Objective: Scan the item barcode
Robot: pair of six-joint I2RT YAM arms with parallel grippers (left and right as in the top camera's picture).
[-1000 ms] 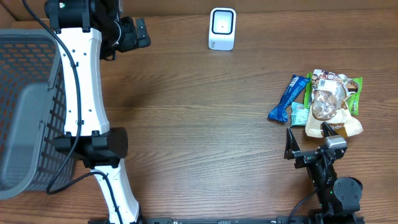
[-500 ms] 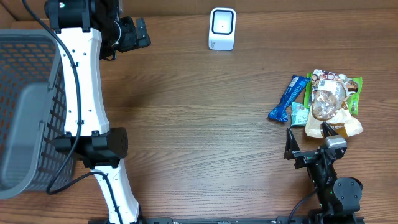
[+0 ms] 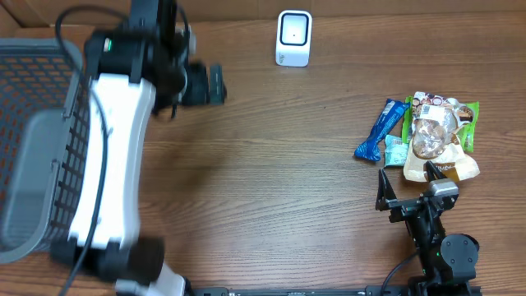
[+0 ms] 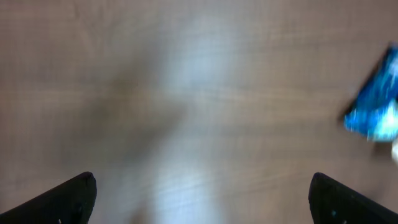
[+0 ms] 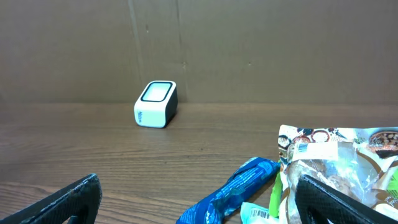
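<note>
- Looked like a mock shop checkout set on a wooden table [image 3: 271, 173].
- A scanner [image 3: 293, 38], plastic basket [image 3: 37, 82] and snack packets [image 3: 433, 136] lay out.
- A cardboard wall [image 5: 261, 43] stood behind.

The left wrist view is blurred; seemingly a blue wrapper [image 4: 375, 104] is edge-cropped.

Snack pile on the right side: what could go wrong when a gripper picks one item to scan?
The cookie bag lies over the green packet and near the blue wrapper, so a grasp may drag neighbours. The scanner stands far away, so a loose packet might slip on the way.
</note>
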